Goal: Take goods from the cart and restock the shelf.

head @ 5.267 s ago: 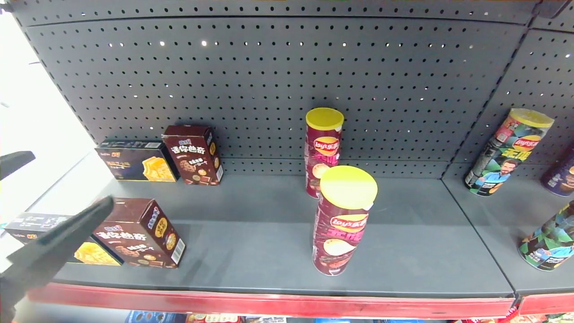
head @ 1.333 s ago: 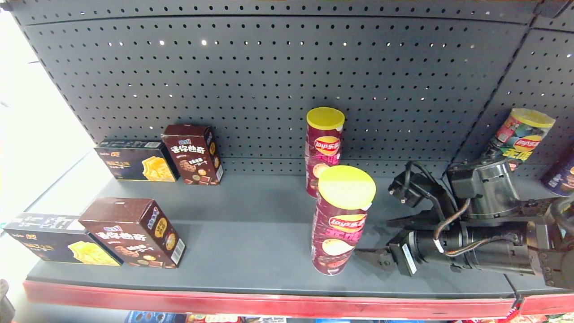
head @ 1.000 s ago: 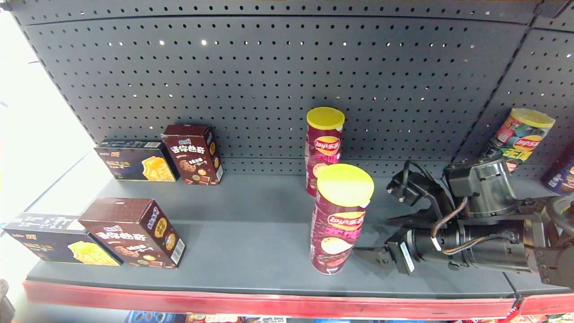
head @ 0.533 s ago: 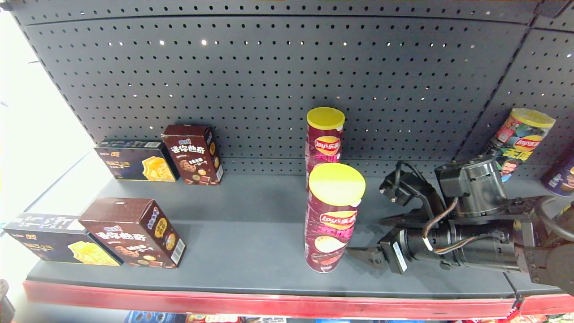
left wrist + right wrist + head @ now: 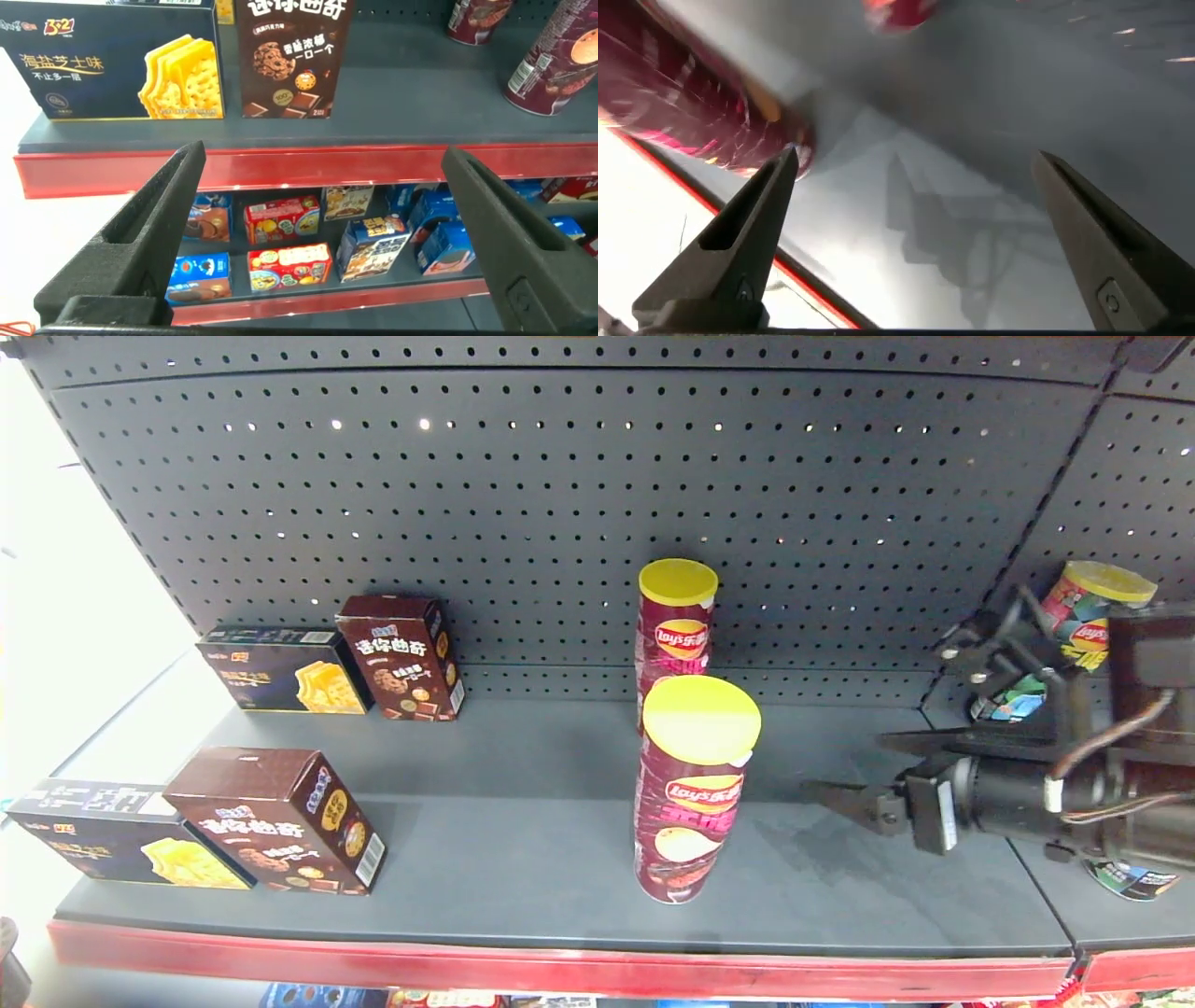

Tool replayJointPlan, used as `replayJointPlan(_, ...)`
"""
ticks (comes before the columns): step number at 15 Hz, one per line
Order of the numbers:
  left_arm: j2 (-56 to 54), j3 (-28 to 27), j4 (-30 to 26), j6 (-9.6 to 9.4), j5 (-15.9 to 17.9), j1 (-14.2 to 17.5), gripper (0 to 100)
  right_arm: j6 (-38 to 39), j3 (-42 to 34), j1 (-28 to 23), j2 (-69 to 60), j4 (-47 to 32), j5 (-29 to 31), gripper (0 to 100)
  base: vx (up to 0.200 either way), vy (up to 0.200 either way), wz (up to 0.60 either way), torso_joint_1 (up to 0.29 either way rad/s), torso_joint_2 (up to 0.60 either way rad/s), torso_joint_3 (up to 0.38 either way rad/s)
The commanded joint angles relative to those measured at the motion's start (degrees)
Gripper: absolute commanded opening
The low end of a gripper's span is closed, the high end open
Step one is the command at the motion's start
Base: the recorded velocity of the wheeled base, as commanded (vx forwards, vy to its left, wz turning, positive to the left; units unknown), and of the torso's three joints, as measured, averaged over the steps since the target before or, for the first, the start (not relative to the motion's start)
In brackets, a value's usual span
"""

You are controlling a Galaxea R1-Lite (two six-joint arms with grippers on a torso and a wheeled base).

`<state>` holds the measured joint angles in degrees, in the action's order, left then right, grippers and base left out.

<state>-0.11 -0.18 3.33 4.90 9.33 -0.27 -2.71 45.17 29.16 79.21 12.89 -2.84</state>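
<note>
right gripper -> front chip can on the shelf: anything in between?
Nothing visible. The right gripper is open to the right of the front chip can, apart from it, with only bare shelf in the gap. The rear can stands farther back, off that line.

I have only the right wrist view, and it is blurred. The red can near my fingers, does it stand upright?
Observer: Yes. In the head view the front red can stands upright on the shelf.
Operator: Do the fingers touch it?
Observer: No. The right gripper is open and apart from it, to the robot's right.
Operator: Where is the left gripper?
Observer: The left gripper is open, in front of the shelf's red front edge, facing the brown cookie box.
</note>
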Motion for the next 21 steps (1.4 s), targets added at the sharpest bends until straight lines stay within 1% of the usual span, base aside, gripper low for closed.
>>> replayJointPlan(1,0.11,0.01,0.01,-0.07,0.08,0.00,100,1.56,-8.69,-3.32,-17.69,0.03,0.12,100,0.000,0.000,0.00,0.000,0.00,0.000)
replayJointPlan(3,0.11,-0.08,-0.25,-0.15,0.25,0.00,100,1.30,-18.01,-2.79,-29.38,-0.05,0.12,100,0.000,0.000,0.00,0.000,0.00,0.000)
replayJointPlan(4,0.11,-0.17,-0.34,-0.24,0.96,0.00,100,1.04,-24.34,-2.88,-37.38,-0.67,0.29,100,0.000,0.000,0.00,0.000,0.00,0.000)
replayJointPlan(5,0.11,-0.08,-0.34,-0.51,2.10,0.00,100,0.51,-28.82,-3.67,-43.71,-0.84,1.61,100,0.000,0.000,0.00,0.000,0.00,0.000)
replayJointPlan(6,0.11,-0.08,-0.34,-0.86,2.36,0.00,100,0.33,-31.19,-4.02,-47.13,-1.02,3.37,100,0.000,0.000,0.00,0.000,0.00,0.000)
replayJointPlan(7,0.11,-0.08,-0.43,-1.91,2.45,0.00,100,0.33,-35.59,-4.29,-52.94,-1.02,5.57,100,0.000,0.000,0.00,0.000,0.00,0.000)
replayJointPlan(8,0.11,-0.08,-0.52,-2.18,2.45,0.00,100,0.33,-38.57,-4.55,-57.07,-1.02,6.44,100,0.000,0.000,0.00,0.000,0.00,0.000)
replayJointPlan(10,0.11,-0.17,-0.52,-2.18,2.54,0.00,100,0.42,-44.99,-4.11,-65.42,-1.02,5.57,100,0.000,0.000,0.00,0.000,0.00,0.000)
replayJointPlan(11,0.11,-0.08,-0.52,-2.18,2.45,0.00,100,0.77,-45.17,-4.02,-75.00,-8.58,4.16,100,0.000,0.000,0.00,0.000,0.00,0.000)
replayJointPlan(12,0.11,-0.08,-0.52,-2.18,2.45,0.00,100,2.09,-43.41,-4.20,-79.21,-15.79,3.28,100,0.000,0.000,0.00,0.000,0.00,0.000)
replayJointPlan(13,0.11,-0.08,-0.52,-2.18,2.45,0.00,100,2.53,-43.94,-4.46,-79.21,-15.17,3.28,100,0.000,0.000,0.00,0.000,0.00,0.000)
replayJointPlan(14,0.11,-0.08,-0.52,-2.18,2.45,0.00,100,2.44,-45.17,-4.46,-79.21,-12.01,3.37,100,0.000,0.000,0.00,0.000,0.00,0.000)
replayJointPlan(15,0.11,0.01,-0.34,-2.35,2.36,0.00,100,2.53,-45.17,-7.01,-78.86,-12.89,3.81,100,0.000,0.000,0.00,0.000,0.00,0.000)
replayJointPlan(16,0.11,0.01,-0.43,-3.05,2.45,0.00,100,2.62,-45.08,-13.25,-75.17,-12.97,4.42,100,0.000,0.000,0.00,0.000,0.00,0.000)
replayJointPlan(17,0.11,0.01,-0.52,-4.37,2.45,0.00,100,2.53,-45.08,-18.00,-71.66,-12.97,4.69,100,0.000,0.000,0.00,0.000,0.00,0.000)
replayJointPlan(19,0.11,0.01,-0.52,-5.34,2.54,0.00,100,2.62,-45.17,-22.04,-72.71,-12.89,4.77,100,0.000,0.000,0.00,0.000,0.00,0.000)
replayJointPlan(21,0.11,0.09,-0.34,-5.43,2.45,0.00,100,2.88,-45.17,-22.22,-72.89,-12.97,6.18,100,0.000,0.000,0.00,0.000,0.00,0.000)
